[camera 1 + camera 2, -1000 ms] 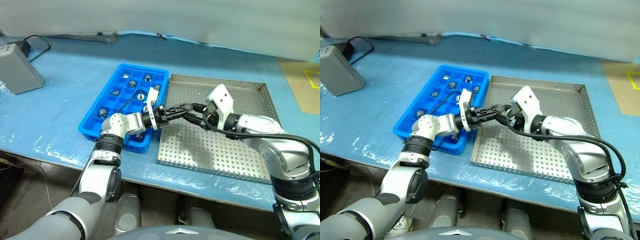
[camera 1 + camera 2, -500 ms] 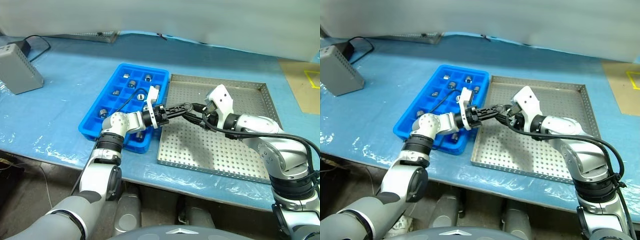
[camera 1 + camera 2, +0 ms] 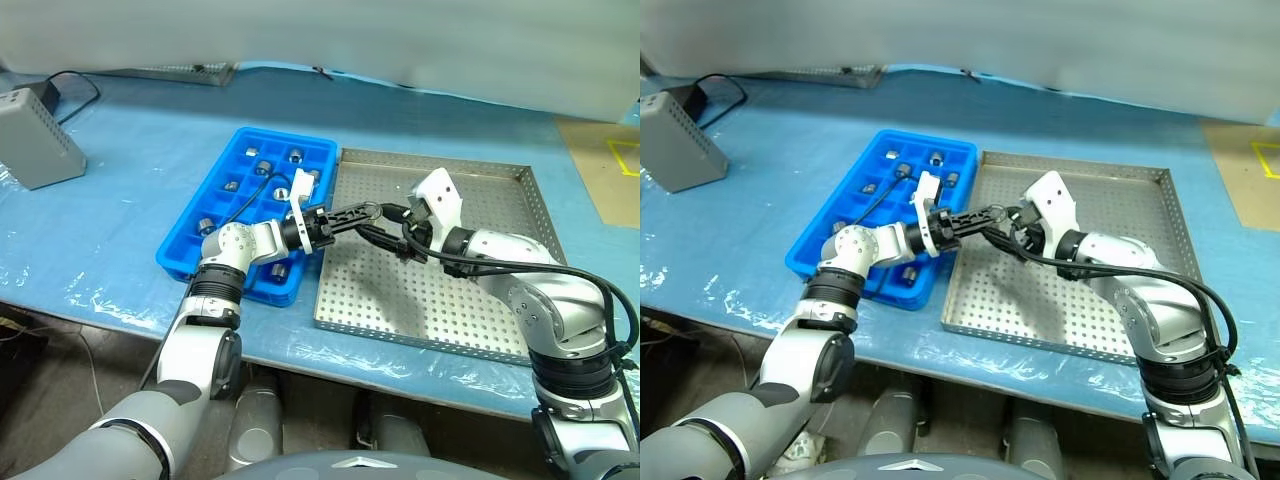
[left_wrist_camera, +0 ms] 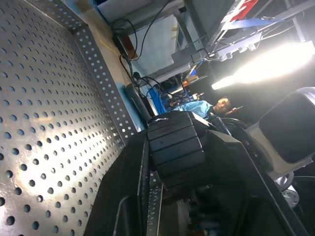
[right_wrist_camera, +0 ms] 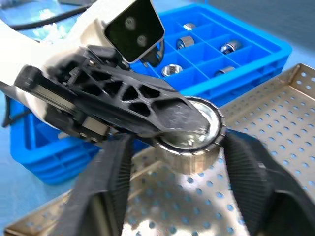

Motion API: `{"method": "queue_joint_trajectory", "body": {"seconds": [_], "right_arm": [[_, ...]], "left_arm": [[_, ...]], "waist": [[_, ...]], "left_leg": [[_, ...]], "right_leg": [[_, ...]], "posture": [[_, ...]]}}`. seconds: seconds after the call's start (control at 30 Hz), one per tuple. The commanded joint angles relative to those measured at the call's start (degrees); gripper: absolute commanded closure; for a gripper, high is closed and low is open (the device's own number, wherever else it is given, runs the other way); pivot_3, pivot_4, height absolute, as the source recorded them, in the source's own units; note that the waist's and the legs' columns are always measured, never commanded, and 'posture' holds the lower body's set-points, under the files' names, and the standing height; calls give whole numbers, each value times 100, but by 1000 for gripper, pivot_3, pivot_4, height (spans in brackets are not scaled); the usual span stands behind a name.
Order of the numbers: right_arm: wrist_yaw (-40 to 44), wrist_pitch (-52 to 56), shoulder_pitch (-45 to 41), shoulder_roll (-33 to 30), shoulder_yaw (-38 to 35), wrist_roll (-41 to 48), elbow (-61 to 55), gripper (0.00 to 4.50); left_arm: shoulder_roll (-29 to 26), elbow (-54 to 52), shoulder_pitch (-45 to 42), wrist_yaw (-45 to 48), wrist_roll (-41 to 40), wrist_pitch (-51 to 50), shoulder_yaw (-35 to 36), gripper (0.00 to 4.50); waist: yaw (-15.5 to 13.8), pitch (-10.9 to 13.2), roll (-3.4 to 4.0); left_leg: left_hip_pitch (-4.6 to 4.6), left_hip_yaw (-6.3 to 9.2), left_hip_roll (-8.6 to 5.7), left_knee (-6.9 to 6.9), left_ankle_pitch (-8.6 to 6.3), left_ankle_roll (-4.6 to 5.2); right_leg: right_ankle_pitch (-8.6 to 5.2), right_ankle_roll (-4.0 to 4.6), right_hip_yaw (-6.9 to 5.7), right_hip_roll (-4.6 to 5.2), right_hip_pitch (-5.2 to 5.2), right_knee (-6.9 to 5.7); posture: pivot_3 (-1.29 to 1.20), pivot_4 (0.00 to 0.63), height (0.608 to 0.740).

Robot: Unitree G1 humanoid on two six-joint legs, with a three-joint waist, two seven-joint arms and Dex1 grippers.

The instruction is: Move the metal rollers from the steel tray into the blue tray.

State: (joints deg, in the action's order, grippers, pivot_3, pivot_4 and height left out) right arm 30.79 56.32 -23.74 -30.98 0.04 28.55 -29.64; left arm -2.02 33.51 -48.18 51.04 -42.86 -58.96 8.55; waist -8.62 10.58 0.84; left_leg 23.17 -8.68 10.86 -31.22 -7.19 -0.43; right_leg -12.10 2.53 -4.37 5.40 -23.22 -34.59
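Since the earlier frames, both arms have stayed at about the same height and the right hand has spread off the roller, leaving a gap on each side.

Left eye view: the left hand (image 3: 362, 212) reaches from over the blue tray (image 3: 215, 190) across to the steel tray (image 3: 470, 175), meeting the right hand (image 3: 396, 228) above the steel tray's near-left area. The blue tray lies just beside the steel tray's left wall on the surface (image 3: 120, 230). Several metal rollers (image 3: 263, 167) sit in separate compartments of the blue tray. The perforated floor toward the right wall and far corner is open.

Right eye view: same arrangement; a grey box (image 3: 675, 150) stands well apart at the far left.

Left wrist view: the left hand's black fingers (image 4: 177, 147) are pressed together on something; what they grip is hidden here.

Right wrist view: one roller (image 5: 194, 133) is pinched by the left hand, suspended above the steel tray near its wall. The right hand's fingers (image 5: 256, 182) stand apart on either side, not touching it.
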Motion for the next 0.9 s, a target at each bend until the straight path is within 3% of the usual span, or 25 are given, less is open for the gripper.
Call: {"method": "queue_joint_trajectory", "body": {"seconds": [0.03, 0.3, 0.6, 0.73, 0.9], "right_arm": [[-2, 141, -241, 9, -344, 319, -148, 1550], [221, 58, -42, -314, -339, 350, -131, 1550], [320, -362, -80, -294, -105, 224, 185, 1550], [420, -579, -113, -265, 86, 155, 346, 1550], [478, -859, -313, -112, 409, -34, 657, 1550]], "left_arm": [[39, -108, -54, -49, 43, 68, -19, 3127], [-106, -281, -219, -228, -32, 254, 269, 3127], [-907, -1630, -181, -789, -453, 488, 1107, 3127], [-1428, -2018, 63, -1033, -125, 972, 1229, 3127], [-1904, -1898, 283, -1463, 1227, 2729, 795, 3127]], "waist": [[-2, 0, 0], [-8, 0, 0], [-5, 2, -1], [-9, 2, -1], [-43, 3, -4]], "left_leg": [[1, 0, 0, 0, 0, 0], [2, 1, 0, 3, 0, 0], [2, 1, 3, 8, 1, -3], [3, 3, 3, 8, 0, -2], [4, 6, 4, 12, 1, -4]], "right_leg": [[0, 0, 0, 0, 0, 1], [0, -1, -1, 0, 0, 5], [0, 0, -3, -3, -3, 5], [-1, 0, -3, -2, -4, 4], [-24, -40, -4, -3, -5, 4]], "posture": [[28, 150, 740], [50, 150, 740], [119, 150, 740], [165, 150, 740], [225, 150, 740]]}}
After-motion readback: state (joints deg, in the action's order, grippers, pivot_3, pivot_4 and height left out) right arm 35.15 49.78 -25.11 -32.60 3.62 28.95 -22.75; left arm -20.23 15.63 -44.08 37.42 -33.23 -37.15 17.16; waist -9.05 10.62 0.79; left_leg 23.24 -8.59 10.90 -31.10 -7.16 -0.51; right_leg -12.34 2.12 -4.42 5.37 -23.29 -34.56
